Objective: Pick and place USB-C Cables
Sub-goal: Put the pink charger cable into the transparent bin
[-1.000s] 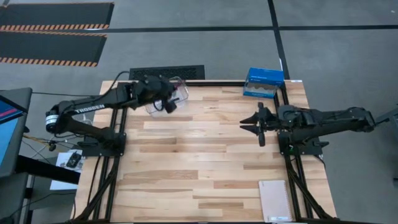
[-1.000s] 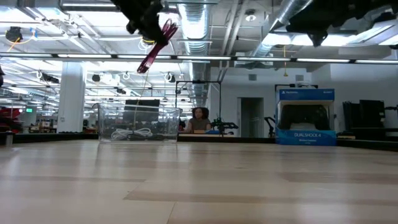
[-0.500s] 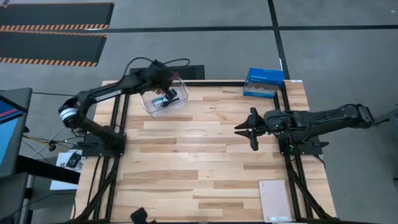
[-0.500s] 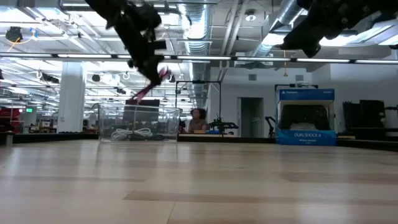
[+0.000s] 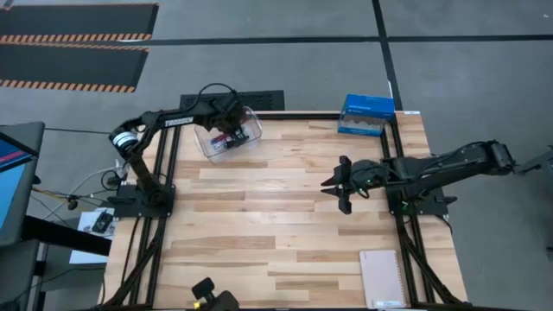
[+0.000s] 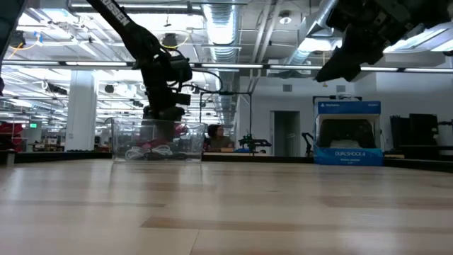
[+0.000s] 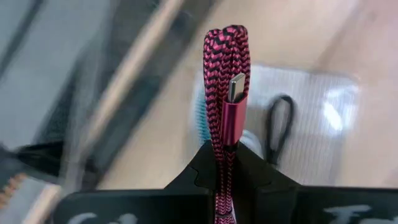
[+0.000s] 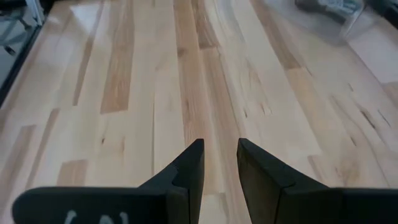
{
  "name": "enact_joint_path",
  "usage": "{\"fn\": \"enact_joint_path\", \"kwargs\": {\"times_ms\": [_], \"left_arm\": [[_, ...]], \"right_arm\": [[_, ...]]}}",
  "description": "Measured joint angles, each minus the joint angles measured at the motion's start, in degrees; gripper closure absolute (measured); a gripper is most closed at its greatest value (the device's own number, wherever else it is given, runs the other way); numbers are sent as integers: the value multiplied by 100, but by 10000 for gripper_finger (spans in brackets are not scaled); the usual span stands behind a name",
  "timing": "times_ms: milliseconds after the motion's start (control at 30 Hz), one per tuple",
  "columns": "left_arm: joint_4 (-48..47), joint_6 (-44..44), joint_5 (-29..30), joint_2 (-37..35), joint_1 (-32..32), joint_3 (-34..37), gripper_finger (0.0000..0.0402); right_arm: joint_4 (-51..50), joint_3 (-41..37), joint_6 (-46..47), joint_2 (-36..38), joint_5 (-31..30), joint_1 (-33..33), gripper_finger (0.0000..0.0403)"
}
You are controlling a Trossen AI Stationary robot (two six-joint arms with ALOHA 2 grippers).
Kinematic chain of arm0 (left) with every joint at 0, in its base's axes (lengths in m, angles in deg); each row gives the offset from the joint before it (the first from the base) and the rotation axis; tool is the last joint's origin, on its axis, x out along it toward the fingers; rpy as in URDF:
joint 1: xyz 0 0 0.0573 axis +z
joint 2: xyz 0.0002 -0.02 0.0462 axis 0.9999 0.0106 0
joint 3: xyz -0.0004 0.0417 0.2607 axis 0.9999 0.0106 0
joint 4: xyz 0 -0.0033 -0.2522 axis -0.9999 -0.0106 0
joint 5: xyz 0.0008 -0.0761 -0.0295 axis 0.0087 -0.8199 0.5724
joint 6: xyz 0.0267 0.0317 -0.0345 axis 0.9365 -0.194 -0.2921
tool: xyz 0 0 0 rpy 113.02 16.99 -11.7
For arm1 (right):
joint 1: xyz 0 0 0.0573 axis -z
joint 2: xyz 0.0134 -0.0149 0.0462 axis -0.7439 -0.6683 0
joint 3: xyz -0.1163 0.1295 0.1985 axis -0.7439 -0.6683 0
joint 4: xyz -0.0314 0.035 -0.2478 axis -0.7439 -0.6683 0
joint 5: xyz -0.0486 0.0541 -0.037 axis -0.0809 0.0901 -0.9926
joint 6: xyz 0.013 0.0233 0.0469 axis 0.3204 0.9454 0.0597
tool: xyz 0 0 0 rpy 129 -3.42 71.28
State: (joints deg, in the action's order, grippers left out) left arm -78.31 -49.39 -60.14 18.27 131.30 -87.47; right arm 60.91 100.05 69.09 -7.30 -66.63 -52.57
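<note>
A clear plastic bin [image 5: 229,134] [image 6: 157,139] stands at the table's far left corner. My left gripper [image 5: 226,123] [image 6: 162,113] reaches down into it, shut on the dark red-maroon USB-C cable [image 7: 225,74] [image 6: 157,144]. A black cable [image 7: 279,122] and a white-grey cable [image 6: 166,151] lie on the bin's floor. My right gripper [image 5: 339,183] [image 8: 219,167] hangs open above bare wood right of the table's middle, high in the low view [image 6: 341,65]. My left gripper pinches the folded red-maroon cable bundle between its two fingers [image 7: 214,163], coming from above. The looped end [image 7: 226,36] and a metal plug [image 7: 236,87] stick out past the fingertips. The bundle hangs below the fingers inside the bin; whether it touches the bin's floor I cannot tell.
A blue box [image 5: 367,112] [image 6: 345,134] stands at the far right edge. A pale notebook [image 5: 382,278] lies at the near right corner. A dark object [image 5: 207,295] shows at the near edge. A person [image 6: 212,135] sits far behind the table.
My left gripper has come down from high above into the bin, carrying the red-maroon cable, which now hangs inside the bin. My right gripper has drifted toward the table's left and slightly nearer, still open.
</note>
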Motion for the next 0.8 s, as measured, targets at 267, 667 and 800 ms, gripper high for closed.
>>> {"fn": "enact_joint_path", "kwargs": {"times_ms": [267,667,800], "left_arm": [[-110,85,-188,149,-21,-28,401],[-271,150,-295,191,-4,-19,401],[-285,205,-295,193,-4,-15,397]], "right_arm": [[73,0,2,-221,4,0,284],[136,0,15,-215,6,0,284],[136,0,13,-215,7,0,284]]}}
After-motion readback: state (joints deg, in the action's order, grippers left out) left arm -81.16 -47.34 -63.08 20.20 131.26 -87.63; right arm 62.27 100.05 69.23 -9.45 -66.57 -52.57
